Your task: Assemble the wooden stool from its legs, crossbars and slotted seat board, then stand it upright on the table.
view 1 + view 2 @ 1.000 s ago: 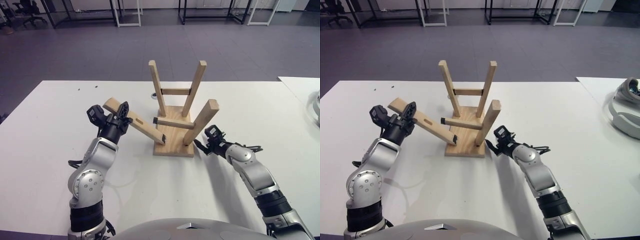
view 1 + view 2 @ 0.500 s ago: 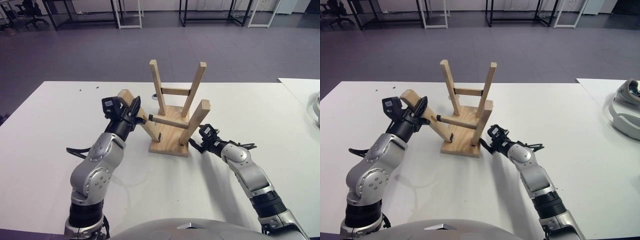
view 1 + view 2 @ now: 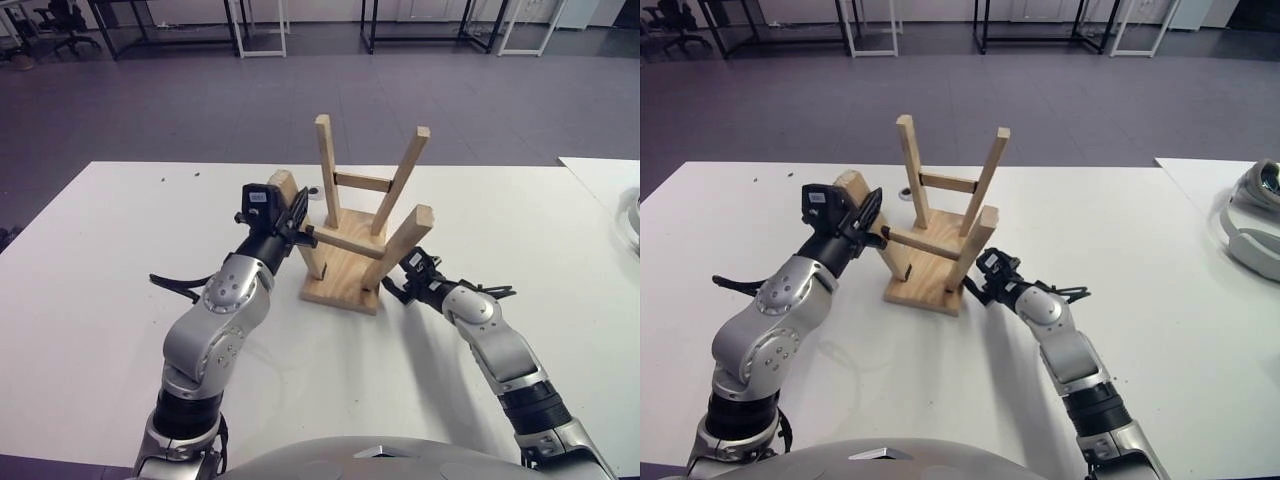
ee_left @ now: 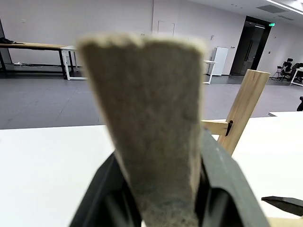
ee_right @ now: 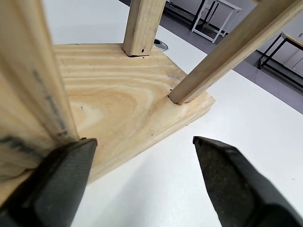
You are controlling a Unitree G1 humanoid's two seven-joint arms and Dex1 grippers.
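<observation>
left tool [image 3: 290,222] clamped on a leg [image 3: 313,256] leaning against upturned seat board [image 3: 338,282] | right tool [image 3: 400,284] fingers spread at board's corner | desk [image 3: 100,250]

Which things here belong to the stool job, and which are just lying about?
Job:
seat board
three legs standing in it
two crossbars
fourth leg, gripped by the left pincer
right pincer, open beside the near leg

Lying about:
white headset on the side table
small round fitting in the main table
</observation>
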